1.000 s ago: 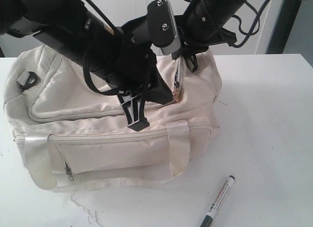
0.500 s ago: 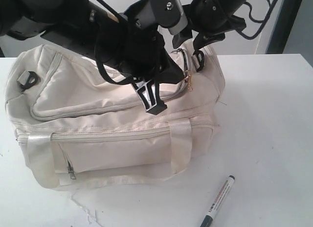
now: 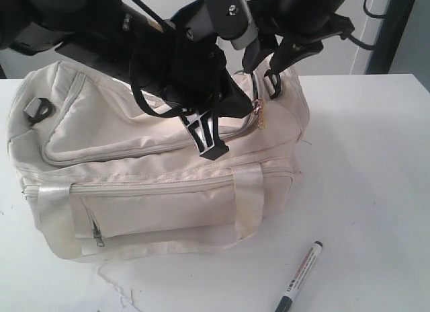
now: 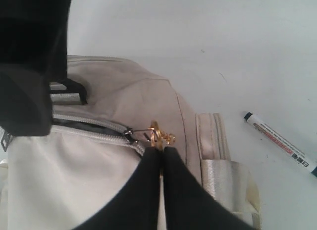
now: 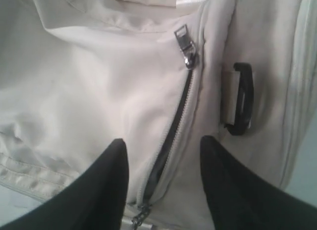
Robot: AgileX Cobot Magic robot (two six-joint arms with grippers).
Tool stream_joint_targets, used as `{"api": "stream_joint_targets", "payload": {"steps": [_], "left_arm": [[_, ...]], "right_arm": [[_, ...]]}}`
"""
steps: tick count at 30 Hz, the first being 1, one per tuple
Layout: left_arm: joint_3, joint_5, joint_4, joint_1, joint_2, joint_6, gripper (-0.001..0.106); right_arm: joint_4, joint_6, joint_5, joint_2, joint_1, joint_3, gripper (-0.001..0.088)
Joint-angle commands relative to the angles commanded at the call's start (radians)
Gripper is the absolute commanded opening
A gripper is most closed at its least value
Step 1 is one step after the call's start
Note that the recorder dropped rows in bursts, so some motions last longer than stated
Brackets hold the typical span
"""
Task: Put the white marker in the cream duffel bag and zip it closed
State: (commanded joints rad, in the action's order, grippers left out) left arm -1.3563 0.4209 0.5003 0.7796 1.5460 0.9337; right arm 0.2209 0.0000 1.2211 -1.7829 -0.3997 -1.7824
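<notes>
The cream duffel bag (image 3: pixel 154 171) lies on the white table, its top zip partly open with a narrow dark gap (image 5: pixel 174 127) showing. My left gripper (image 4: pixel 162 149) is shut on the gold zip pull (image 4: pixel 160 135) at the bag's right end (image 3: pixel 258 117). Just above that end hovers my right gripper (image 5: pixel 163 151), open and straddling the zip line, touching nothing; a silver zip pull (image 5: pixel 186 54) lies ahead of it. The white marker (image 3: pixel 299 276) lies on the table in front of the bag at the right, also seen from the left wrist (image 4: pixel 280 143).
A black strap clip (image 5: pixel 242 98) sits beside the zip at the bag's right end, another (image 3: pixel 37 109) at the left end. The front pocket (image 3: pixel 154 208) is zipped. Both arms crowd above the bag. A crack or mark (image 3: pixel 111 285) runs along the table's front.
My left gripper has drawn the gold pull to the right and slightly up, lifting the bag's right end. The right gripper has risen and shifted right. The marker has not moved.
</notes>
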Motion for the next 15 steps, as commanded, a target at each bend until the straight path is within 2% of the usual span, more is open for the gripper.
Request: {"api": "stream_joint_targets", "payload": {"steps": [9, 15], "left_arm": [[0.0, 0.0, 0.0, 0.0, 0.0, 0.0, 0.0], [0.0, 0.0, 0.0, 0.0, 0.0, 0.0, 0.0]], "right_arm": [[0.013, 0.023, -0.006, -0.016, 0.0, 0.035, 0.0433], [0.026, 0.023, -0.038, 0.018, 0.0, 0.037, 0.0433]]}}
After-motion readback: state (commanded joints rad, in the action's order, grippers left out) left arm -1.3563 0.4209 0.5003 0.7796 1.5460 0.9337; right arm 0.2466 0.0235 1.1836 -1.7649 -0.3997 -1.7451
